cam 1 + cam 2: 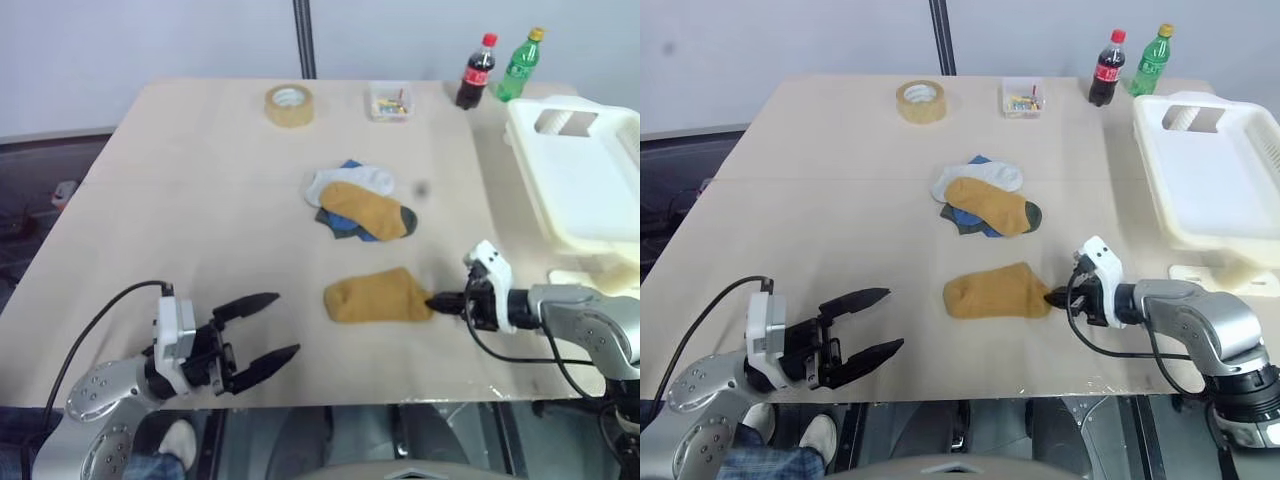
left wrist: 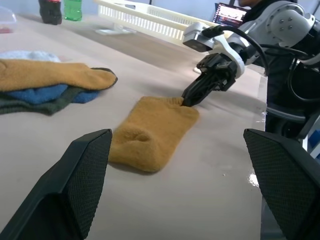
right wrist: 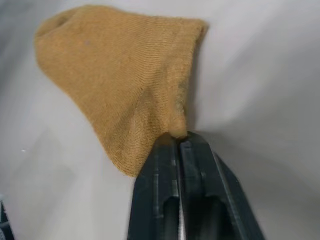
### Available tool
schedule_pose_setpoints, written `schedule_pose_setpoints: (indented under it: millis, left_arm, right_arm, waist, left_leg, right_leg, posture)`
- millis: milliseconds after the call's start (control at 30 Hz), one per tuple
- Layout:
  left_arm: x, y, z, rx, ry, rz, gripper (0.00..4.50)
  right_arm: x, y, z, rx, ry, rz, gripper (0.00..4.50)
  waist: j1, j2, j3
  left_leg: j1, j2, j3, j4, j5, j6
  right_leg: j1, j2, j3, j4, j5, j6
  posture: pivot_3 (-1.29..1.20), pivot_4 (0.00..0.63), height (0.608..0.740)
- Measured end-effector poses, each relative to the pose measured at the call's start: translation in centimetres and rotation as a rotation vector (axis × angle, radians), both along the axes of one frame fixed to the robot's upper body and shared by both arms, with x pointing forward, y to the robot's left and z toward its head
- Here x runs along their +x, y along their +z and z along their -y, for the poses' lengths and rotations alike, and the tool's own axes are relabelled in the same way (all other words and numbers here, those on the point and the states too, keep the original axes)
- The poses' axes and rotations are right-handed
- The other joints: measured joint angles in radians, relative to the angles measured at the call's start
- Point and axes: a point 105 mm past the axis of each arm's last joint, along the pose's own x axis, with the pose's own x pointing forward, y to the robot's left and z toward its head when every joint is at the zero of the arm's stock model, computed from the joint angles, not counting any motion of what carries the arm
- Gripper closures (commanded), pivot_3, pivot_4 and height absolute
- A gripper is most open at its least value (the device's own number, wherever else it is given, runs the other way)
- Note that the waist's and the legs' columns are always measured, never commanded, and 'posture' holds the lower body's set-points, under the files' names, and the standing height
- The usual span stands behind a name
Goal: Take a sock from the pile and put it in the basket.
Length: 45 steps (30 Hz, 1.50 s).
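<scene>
Currently the right gripper (image 1: 1052, 297) fingers are starting to release the mustard sock (image 1: 996, 291) cuff near the counter's front edge; left gripper (image 1: 872, 322) fingers spread.

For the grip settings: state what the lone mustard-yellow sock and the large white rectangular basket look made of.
Lone mustard-yellow sock: knitted fabric, matte, probably cotton blend; fine ribbed stitch rows show and it lies limp. Large white rectangular basket: moulded plastic, smooth with a slight sheen, judging by its rounded rim, slotted wall and cut-out handle.
</scene>
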Motion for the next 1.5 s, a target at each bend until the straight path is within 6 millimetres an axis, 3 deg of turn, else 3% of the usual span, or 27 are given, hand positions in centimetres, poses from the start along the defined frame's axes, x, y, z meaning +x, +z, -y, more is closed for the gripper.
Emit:
schedule_pose_setpoints:
  millis: [167,467,700,900,1067,1300,1500]
  left_arm:
    - [0.0,0.1,0.0,0.000,0.000,0.007,0.00]
    - [0.3,0.4,0.3,-0.001,-0.013,0.032,0.00]
    - [0.6,0.4,0.2,0.004,-0.008,0.037,0.00]
    - [0.6,0.3,0.1,0.002,-0.004,0.036,0.00]
    - [0.6,0.3,0.1,0.002,-0.001,0.036,0.00]
    - [0.5,0.1,0.0,0.002,0.010,0.028,0.00]
    - [0.5,0.1,-0.1,0.002,0.019,0.025,0.00]
  right_arm:
    - [-0.9,0.4,-0.2,0.006,0.036,-0.003,1.05]
    - [-0.1,0.7,2.6,-0.065,-0.028,0.029,1.05]
    - [3.0,2.4,3.6,-0.049,-0.113,0.169,1.05]
    - [7.3,3.3,2.6,0.019,-0.271,0.272,1.05]
    - [9.0,2.9,1.3,0.063,-0.330,0.261,1.05]
    - [9.8,4.0,-1.8,0.166,-0.287,0.270,1.05]
    - [8.8,4.0,-3.8,0.240,-0.228,0.196,1.05]
  waist:
    - [0.002,0.000,0.000]
    - [0.003,-0.001,0.000]
    - [-0.001,0.000,0.000]
    - [-0.001,0.000,0.000]
    - [0.001,0.001,0.001]
    - [-0.004,0.002,0.001]
    - [-0.002,0.002,0.001]
  left_leg:
    - [0.000,0.000,0.000,0.001,0.000,0.000]
    - [0.008,-0.001,0.000,0.001,0.000,0.000]
    - [0.008,-0.001,0.001,0.001,0.000,0.000]
    - [0.008,-0.001,0.001,0.000,0.000,0.000]
    - [0.008,0.000,0.001,-0.001,0.000,0.000]
    - [0.008,0.000,0.001,-0.001,0.000,0.000]
    - [0.008,0.000,0.001,-0.001,0.000,0.000]
  right_leg:
    - [0.001,0.000,0.000,0.000,0.000,0.000]
    - [0.008,0.000,0.000,-0.001,0.000,0.000]
    - [0.008,0.001,0.001,-0.001,0.000,0.000]
    - [0.008,0.000,0.001,-0.001,0.000,0.000]
    - [0.008,-0.001,0.001,-0.001,0.000,0.000]
    - [0.007,0.000,0.001,-0.001,0.000,0.000]
    - [0.007,-0.001,0.000,-0.001,0.000,0.000]
  posture:
    - [0.00,0.150,0.740]
    - [0.00,0.150,0.740]
    - [0.00,0.150,0.740]
    - [0.00,0.150,0.740]
    - [0.00,0.150,0.740]
    - [0.00,0.150,0.740]
    - [0.00,0.150,0.740]
